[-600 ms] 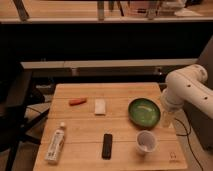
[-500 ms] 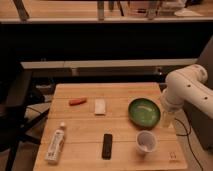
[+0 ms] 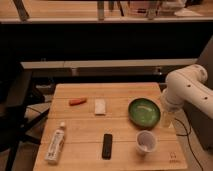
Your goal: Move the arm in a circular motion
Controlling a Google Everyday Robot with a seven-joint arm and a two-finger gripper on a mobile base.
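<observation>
Across the last half second hardly anything differs. The arm (image 3: 189, 86) shows at most a faint shift to the right of the green bowl (image 3: 144, 112): its thick white elbow lies almost where it was, above and to the right of the bowl's rim. The gripper (image 3: 167, 119), the slender pale tip, hangs just beside the bowl's right edge, and any drift from its former spot is too small to tell.

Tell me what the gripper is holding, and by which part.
Nothing that shows: the gripper hangs bare beside the green bowl, at the end of the arm.
</observation>
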